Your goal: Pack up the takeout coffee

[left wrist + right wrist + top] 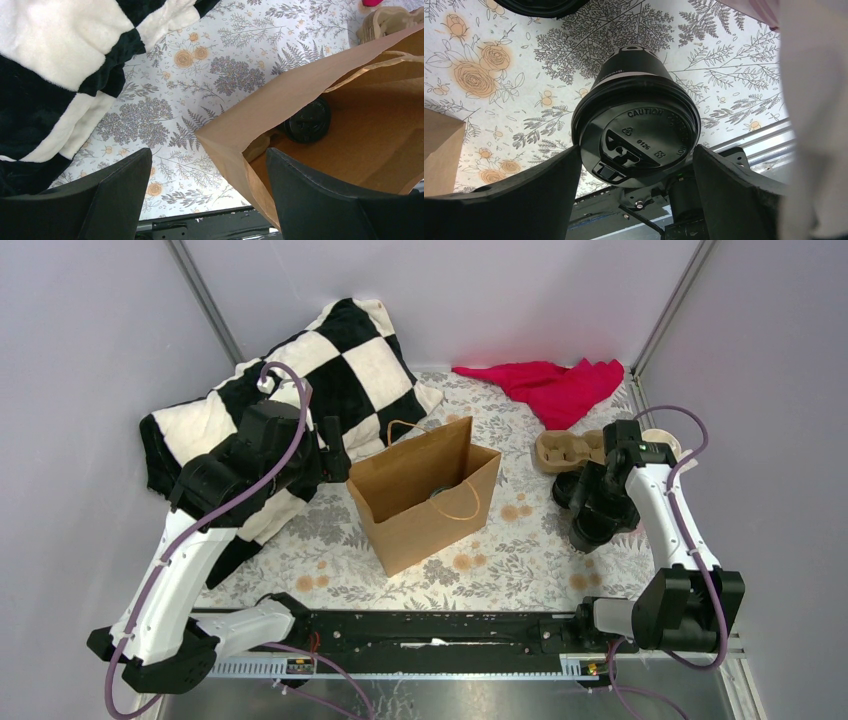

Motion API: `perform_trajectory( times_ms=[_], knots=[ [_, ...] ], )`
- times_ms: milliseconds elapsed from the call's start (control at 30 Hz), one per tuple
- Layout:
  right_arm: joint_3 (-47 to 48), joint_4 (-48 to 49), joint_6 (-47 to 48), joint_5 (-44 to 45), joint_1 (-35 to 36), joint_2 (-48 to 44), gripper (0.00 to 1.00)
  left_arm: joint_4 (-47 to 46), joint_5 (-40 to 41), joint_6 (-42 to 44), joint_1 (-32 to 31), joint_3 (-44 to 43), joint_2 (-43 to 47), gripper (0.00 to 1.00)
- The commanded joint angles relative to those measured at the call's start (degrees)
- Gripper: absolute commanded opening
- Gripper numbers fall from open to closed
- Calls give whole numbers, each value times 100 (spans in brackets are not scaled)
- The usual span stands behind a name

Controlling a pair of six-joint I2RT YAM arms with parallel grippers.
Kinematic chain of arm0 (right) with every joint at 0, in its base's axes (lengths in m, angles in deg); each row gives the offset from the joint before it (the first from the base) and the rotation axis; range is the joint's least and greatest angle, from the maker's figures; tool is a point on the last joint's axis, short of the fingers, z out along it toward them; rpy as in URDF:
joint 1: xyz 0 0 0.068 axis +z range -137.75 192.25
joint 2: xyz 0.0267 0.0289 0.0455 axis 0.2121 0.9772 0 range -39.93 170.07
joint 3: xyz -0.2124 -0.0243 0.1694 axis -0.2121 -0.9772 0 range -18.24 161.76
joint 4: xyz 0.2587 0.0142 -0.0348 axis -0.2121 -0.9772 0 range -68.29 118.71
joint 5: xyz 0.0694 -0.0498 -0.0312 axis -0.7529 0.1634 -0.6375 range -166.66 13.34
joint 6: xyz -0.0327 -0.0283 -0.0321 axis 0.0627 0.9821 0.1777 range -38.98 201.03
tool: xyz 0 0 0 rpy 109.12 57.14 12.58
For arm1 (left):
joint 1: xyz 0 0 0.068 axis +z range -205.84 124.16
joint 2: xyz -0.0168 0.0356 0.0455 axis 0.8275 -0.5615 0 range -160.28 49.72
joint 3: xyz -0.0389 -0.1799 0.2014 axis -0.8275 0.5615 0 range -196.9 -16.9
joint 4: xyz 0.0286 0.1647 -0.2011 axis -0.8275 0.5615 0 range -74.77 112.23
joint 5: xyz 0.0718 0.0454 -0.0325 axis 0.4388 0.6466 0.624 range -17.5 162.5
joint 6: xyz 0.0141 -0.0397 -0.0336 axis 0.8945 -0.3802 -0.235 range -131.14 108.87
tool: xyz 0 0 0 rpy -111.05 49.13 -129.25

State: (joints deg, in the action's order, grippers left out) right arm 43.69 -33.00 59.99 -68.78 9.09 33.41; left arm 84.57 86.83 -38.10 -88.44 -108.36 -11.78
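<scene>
At the far left, a black-and-white checked blanket (pixel 340 360) lay bunched at the rear of the flowered tabletop (pixel 520 540). The left arm reached over it. Its end effector (pixel 209 152) hung above the near left corner of the brown paper bag (pixel 420 510), with its fingers (pixel 115 195) spread wide and nothing between them.

The bag stood upright and open in the middle of the tabletop, its handles drooping at the mouth. In the left wrist view, one takeout coffee cup (pixel 307 120) sat upright on the bag's floor near the far wall, its round black lid facing up.

Behind and to the right of the bag, a red cloth (pixel 550 385) lay crumpled against the back wall. In front of it sat a brown pulp cup carrier (pixel 565 448), with a white paper cup (pixel 668 443) just beyond it at the right edge.

The right end effector (pixel 636 148) pointed down over a second black lidded cup (pixel 636 135), which stood on the tabletop to the right of the bag and well apart from it. Its fingers stood wide on either side of the lid, their inner edges right at its rim. I could not tell whether they pressed on the cup. The rim of a third black lid (pixel 541 5) showed just beyond it, at the top of the right wrist view.
</scene>
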Motion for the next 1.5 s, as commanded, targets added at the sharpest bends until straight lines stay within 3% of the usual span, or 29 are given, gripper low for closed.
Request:
perform_trajectory(
  times_ms=[0,1100,1267,1467],
  knots=[
    [-83,111,7,74,-27,14,86,-203,15,85,31,-54,51,88],
    [-771,345,-282,-107,-27,895,81,-101,240,52,26,22,137,88],
    [-1351,511,-584,-422,-27,844,84,-134,228,-20,32,144,190,88],
    [-868,565,-490,-69,-27,720,87,-160,219,123,30,60,113,88]
  ],
)
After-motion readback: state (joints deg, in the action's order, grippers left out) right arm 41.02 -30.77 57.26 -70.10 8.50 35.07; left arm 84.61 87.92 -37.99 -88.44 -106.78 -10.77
